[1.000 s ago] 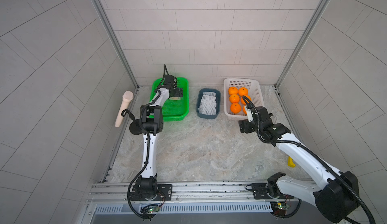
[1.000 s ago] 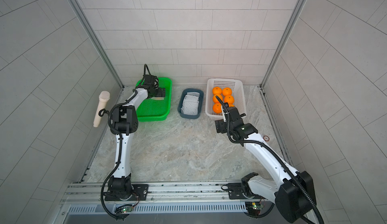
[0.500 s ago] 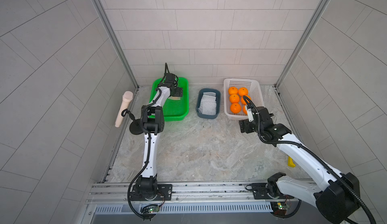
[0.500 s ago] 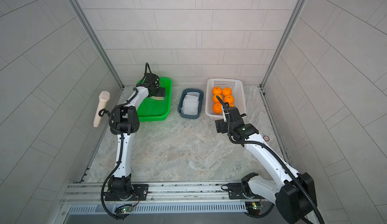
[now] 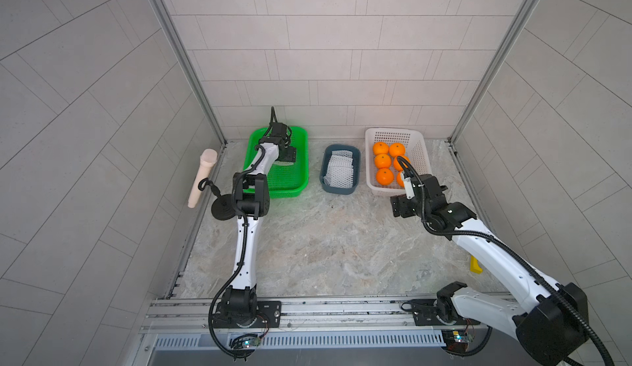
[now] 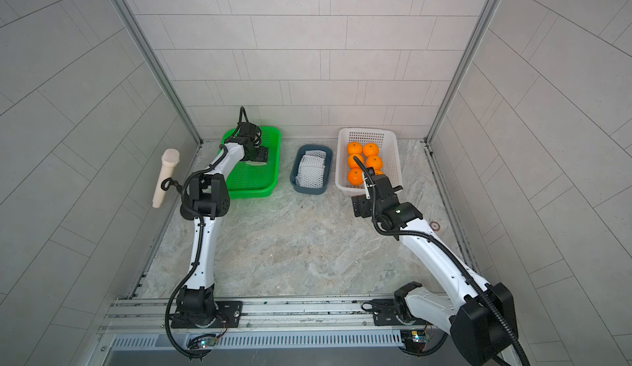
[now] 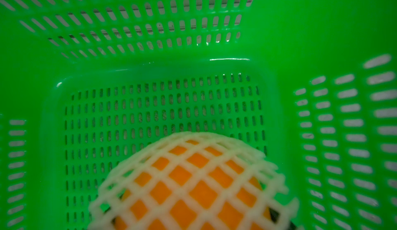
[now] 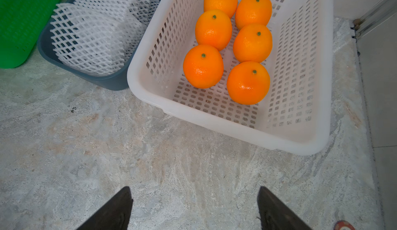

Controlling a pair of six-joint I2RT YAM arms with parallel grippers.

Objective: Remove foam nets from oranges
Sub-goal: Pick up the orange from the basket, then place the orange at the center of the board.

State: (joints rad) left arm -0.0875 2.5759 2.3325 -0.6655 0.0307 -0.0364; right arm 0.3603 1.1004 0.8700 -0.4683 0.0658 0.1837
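Now, in both top views, your left end effector [image 5: 290, 154] [image 6: 261, 154] is reaching down into the green basket [image 5: 290, 193], right over a netted orange [image 5: 285, 165]; from up there you cannot tell how wide it is standing.

In the left wrist view, the foam net [image 7: 193, 151] is wrapping that orange on the basket floor, and the grip is again impossible to tell.

In the right wrist view, your right end effector [image 8: 193, 188] is hovering over the tabletop [image 8: 86, 153], spread wide and gripping nothing. Six bare oranges [image 8: 252, 43] are lying in the white basket [image 8: 214, 119], with loose foam nets [image 8: 92, 37] filling the grey-blue bin [image 8: 103, 82] beside it.
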